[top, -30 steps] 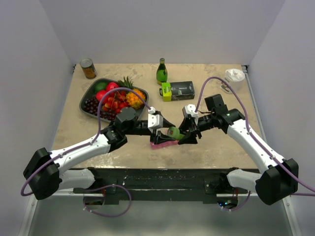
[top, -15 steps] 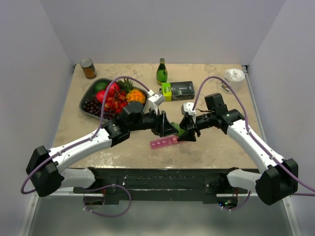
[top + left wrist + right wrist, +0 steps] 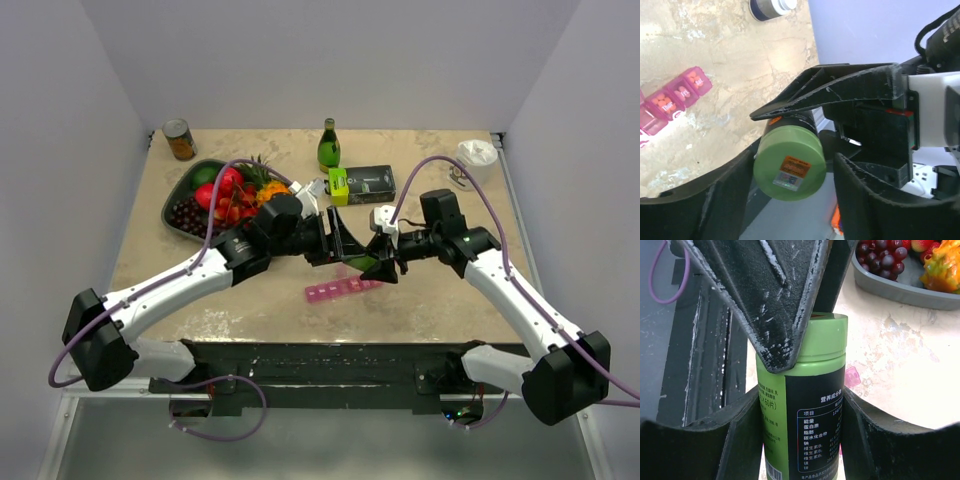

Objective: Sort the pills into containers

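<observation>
The right gripper [image 3: 382, 265] is squeezed tight on the body of a green bottle [image 3: 802, 390] and holds it up in the air over the table [image 3: 450, 300]. The bottle lies tipped on its side, with its cap [image 3: 789, 164] pointing toward 10 o'clock in the view from above. The left gripper [image 3: 350, 250] comes in from that side and has its two fingers around the cap. One finger looks like it touches the cap, and there is a thin gap by the other, so I cannot tell if it is squeezing. The cap is on, so I think taking it off is the job right now. The pink pill box [image 3: 343, 291] sits flat on the table, down below the two grippers, at about 7 o'clock from where they meet and quite near. It is a long strip, and it runs almost from 9 o'clock to 3 o'clock, with the right end a little farther back. From the left wrist I can see orange pills in some of its small boxes [image 3: 675, 97]. Both arms are about as close to it as each other. The right one has the bottle, so I think it must tip the open end down toward 7 o'clock, across the strip.
</observation>
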